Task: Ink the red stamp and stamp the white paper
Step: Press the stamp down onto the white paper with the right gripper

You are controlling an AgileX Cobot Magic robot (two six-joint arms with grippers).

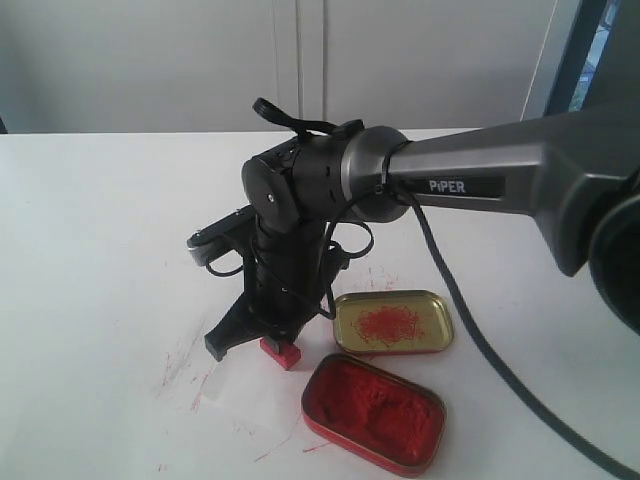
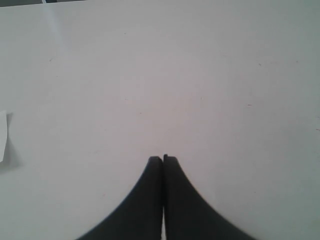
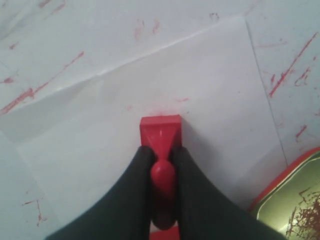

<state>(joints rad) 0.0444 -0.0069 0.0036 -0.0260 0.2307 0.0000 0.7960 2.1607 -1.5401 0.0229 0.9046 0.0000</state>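
Exterior view reads "PiPER" on right arm (image 1: 500, 180); right gripper (image 3: 161, 152) clamps red stamp (image 3: 160, 130), left gripper (image 2: 163, 159) pressed together.

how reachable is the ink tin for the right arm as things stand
Probably yes: the right claw, shut on the stamp at the paper, is close beside the tin, and nothing covers its open top; the lid is off.

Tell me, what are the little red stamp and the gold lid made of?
The red stamp looks like smooth, slightly glossy plastic: even colour, soft shine on its knob. The gold lid is probably thin metal: shiny golden surface, raised rim, red smears inside.
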